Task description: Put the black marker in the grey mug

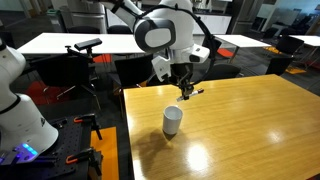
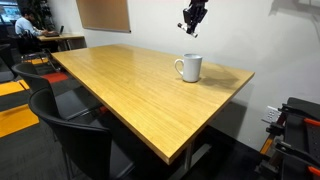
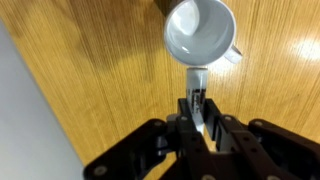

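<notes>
The grey mug (image 3: 200, 32) stands upright on the wooden table, seen from above in the wrist view with its handle to the right; it also shows in both exterior views (image 1: 172, 121) (image 2: 188, 68). My gripper (image 3: 198, 105) is shut on the black marker (image 3: 197, 82), whose whitish end sticks out sideways. In the exterior views the gripper (image 1: 184, 90) (image 2: 192, 28) hangs in the air above the mug, with the marker (image 1: 185, 93) sticking out sideways from the fingers.
The wooden table (image 1: 250, 120) (image 2: 130, 80) carries only the mug. Black chairs (image 2: 75, 130) stand at its edge. A white robot body (image 1: 15, 110) and further tables (image 1: 70, 42) lie beyond it.
</notes>
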Controlling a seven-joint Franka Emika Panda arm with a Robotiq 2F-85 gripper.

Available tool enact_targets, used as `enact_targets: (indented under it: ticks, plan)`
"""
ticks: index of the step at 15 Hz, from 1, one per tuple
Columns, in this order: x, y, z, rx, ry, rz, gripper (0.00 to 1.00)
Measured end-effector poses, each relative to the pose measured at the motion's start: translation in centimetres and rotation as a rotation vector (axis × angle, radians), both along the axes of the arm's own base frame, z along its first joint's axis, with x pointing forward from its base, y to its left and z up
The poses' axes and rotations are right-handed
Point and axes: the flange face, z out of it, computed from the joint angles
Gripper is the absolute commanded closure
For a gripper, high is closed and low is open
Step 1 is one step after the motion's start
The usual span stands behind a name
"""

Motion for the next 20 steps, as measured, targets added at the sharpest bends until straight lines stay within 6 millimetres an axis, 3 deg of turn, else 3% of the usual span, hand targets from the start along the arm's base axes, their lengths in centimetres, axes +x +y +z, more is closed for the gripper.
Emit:
enact_targets:
  ticks: [10, 20]
  plan:
    - [-1.5, 3.7, 1.1, -0.208, -0.153, -0.277, 0.95]
    - [-2.6, 6.6, -1.2, -0.289, -0.29, -0.441, 0.95]
